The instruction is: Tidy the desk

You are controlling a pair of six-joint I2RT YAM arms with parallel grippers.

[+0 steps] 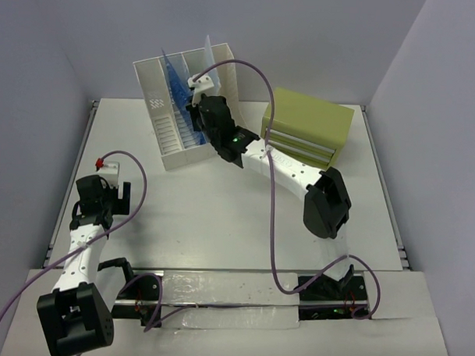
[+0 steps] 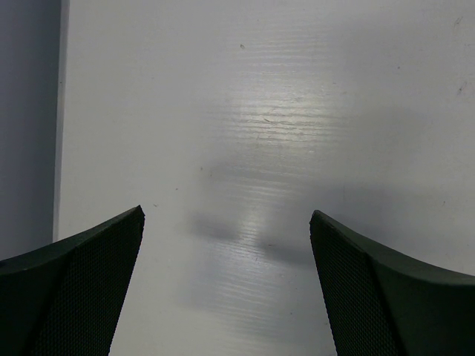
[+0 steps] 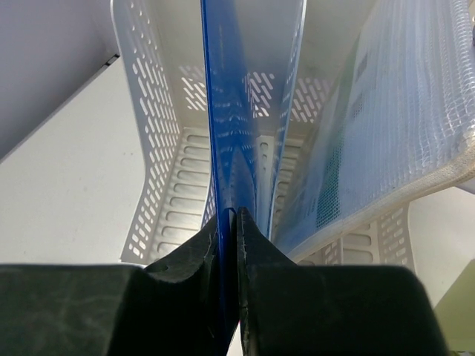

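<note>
The file rack (image 1: 165,121) stands at the back of the table (image 1: 220,224), left of centre. The drawer box (image 1: 306,126) is to its right, apart from it. A folder (image 3: 223,111) stands upright in a middle slot of the rack, and a mesh pouch (image 3: 386,111) leans in the slot to its right. The right pincer (image 3: 236,219) is at the rack's near side, one finger on either side of the folder's edge. The left pincer (image 2: 226,222) hangs over bare table near the left edge, well apart from the rack.

White slotted file rack (image 1: 152,97) at back: blue folder (image 3: 231,111) upright in a slot, translucent mesh pouch (image 3: 404,111) beside it. Olive-green drawer box (image 1: 306,122) near rack's right.
</note>
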